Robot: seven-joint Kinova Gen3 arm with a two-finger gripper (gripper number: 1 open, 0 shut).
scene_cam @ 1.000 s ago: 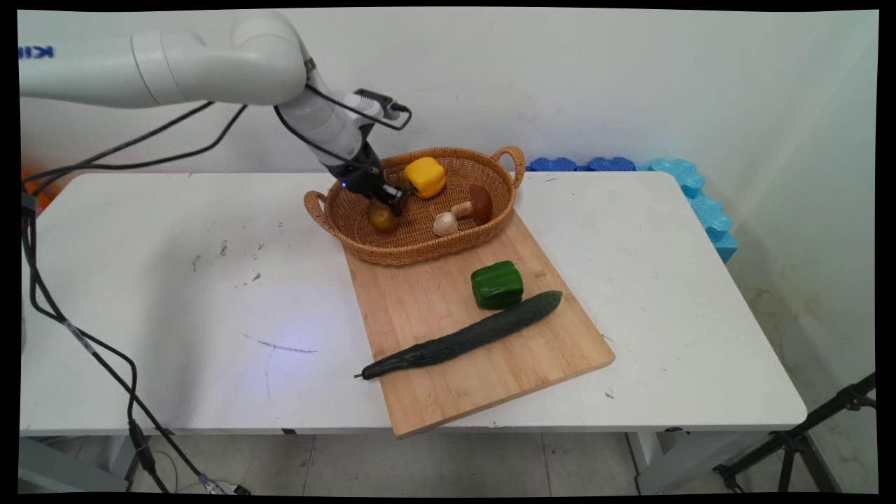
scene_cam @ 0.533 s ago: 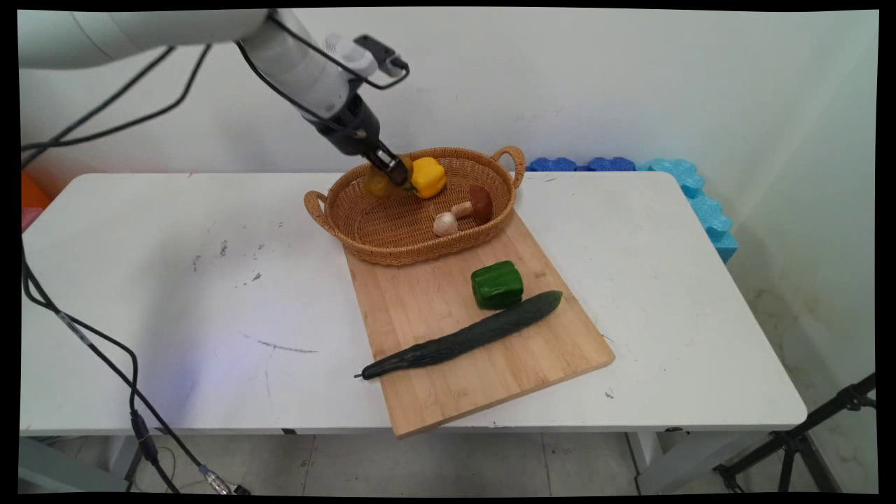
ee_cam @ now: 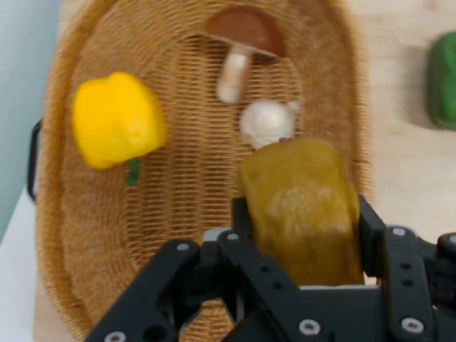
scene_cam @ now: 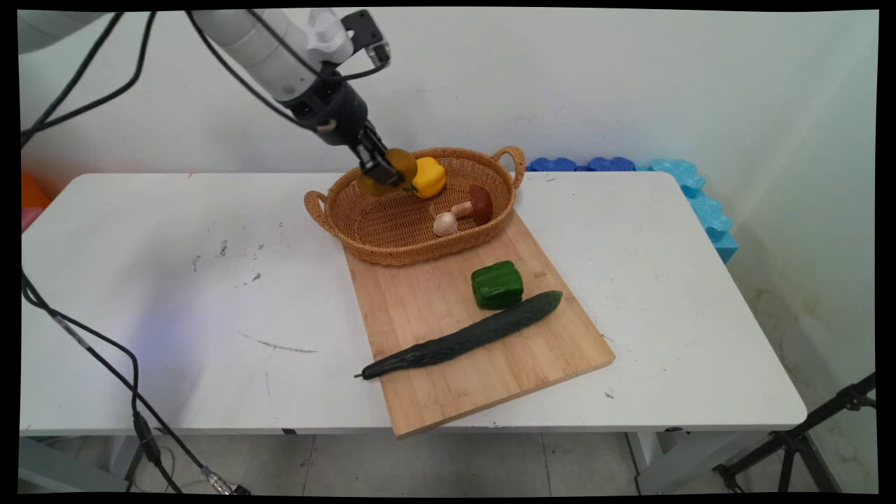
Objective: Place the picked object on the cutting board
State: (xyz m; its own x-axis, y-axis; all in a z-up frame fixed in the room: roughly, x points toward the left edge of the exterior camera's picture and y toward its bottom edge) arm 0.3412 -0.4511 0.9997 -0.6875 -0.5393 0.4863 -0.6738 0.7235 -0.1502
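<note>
White wall stands behind the table. Above the wicker basket the gripper pinches a brownish-yellow potato between both fingers, lifted off the weave. Beneath it lie a yellow pepper, a mushroom and garlic.

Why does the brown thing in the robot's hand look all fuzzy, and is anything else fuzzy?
Main view: the potato in the gripper looks smeared, while the cucumber and green pepper stay crisp. Hand view: everything is soft, the potato, yellow pepper, mushroom and basket alike.
</note>
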